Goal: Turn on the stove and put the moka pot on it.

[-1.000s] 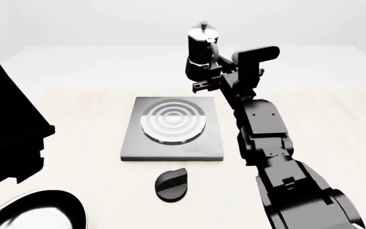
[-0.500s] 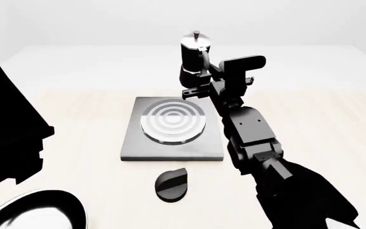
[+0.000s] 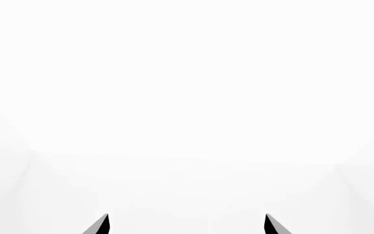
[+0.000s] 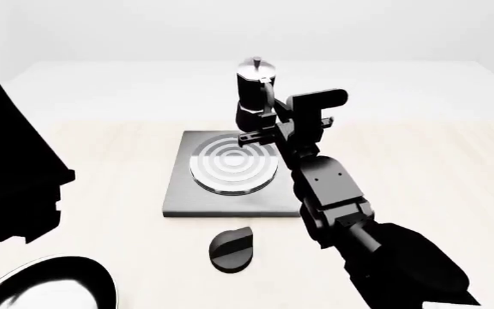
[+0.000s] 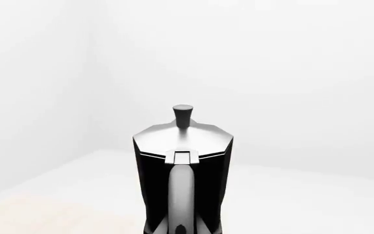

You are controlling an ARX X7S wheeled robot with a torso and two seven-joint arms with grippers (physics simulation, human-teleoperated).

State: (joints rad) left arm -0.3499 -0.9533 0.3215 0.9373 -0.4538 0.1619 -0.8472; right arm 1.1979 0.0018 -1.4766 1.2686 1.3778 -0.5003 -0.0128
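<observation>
Gripping the moka pot [image 4: 253, 96], the right tool [image 4: 264, 122] hides its base.

A pale beige table [image 4: 101, 193] stands before plain white walls [image 4: 144, 26], under even, shadowless light.

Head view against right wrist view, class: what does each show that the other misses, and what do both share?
Only the head view shows the stove, its knob, a black pan and the right arm carrying the pot above the stove's far edge. Only the right wrist view shows the handle's hinge below the lid. Both share the moka pot with its knobbed lid.
</observation>
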